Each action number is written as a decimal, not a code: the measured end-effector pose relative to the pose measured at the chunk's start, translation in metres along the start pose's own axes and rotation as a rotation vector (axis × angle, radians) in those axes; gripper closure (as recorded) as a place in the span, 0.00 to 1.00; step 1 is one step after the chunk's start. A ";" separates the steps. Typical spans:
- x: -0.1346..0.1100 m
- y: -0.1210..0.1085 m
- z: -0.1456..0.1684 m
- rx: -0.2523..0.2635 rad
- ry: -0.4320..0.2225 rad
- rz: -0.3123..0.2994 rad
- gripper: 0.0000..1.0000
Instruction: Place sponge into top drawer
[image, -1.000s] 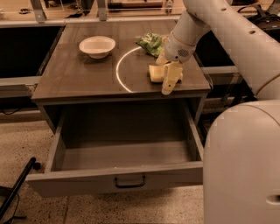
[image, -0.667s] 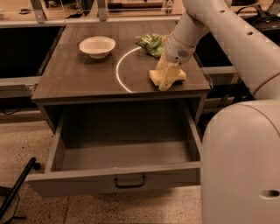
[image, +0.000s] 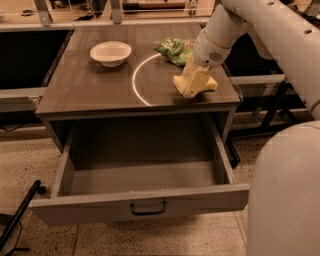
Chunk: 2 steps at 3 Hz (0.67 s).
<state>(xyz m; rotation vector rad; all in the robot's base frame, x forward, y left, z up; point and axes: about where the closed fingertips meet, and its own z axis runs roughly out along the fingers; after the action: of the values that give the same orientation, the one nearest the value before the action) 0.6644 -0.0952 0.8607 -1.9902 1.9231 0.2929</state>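
End effector (image: 192, 84) at the sponge (image: 206, 83), cabinet top's (image: 90, 92) right edge (top drawer (image: 140, 206) open).

Pale yellow soft rectangular sponge (image: 206, 84); cream-white gripper (image: 191, 90) at it, right of the round white bowl (image: 110, 52). Green crinkled snack bag (image: 173, 49), also right of the bowl. Grey-brown wood-grain cabinet top (image: 90, 90), thin white arc marking (image: 136, 82). Flat grey top drawer (image: 75, 212), dark metal handle (image: 148, 208).

The gripper (image: 193, 79) is at the near right corner, on the sponge (image: 204, 84). The bag (image: 175, 49) lies just behind it and the bowl (image: 110, 52) far left. The tabletop (image: 90, 90) between them is bare. Below the near edge, the open drawer (image: 100, 209) holds nothing.
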 end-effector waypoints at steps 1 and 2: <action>-0.011 0.024 -0.031 0.084 -0.042 0.057 1.00; -0.020 0.065 -0.024 0.082 -0.073 0.150 1.00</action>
<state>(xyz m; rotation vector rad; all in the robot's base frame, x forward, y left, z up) 0.5962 -0.0871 0.8833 -1.7627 2.0089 0.3151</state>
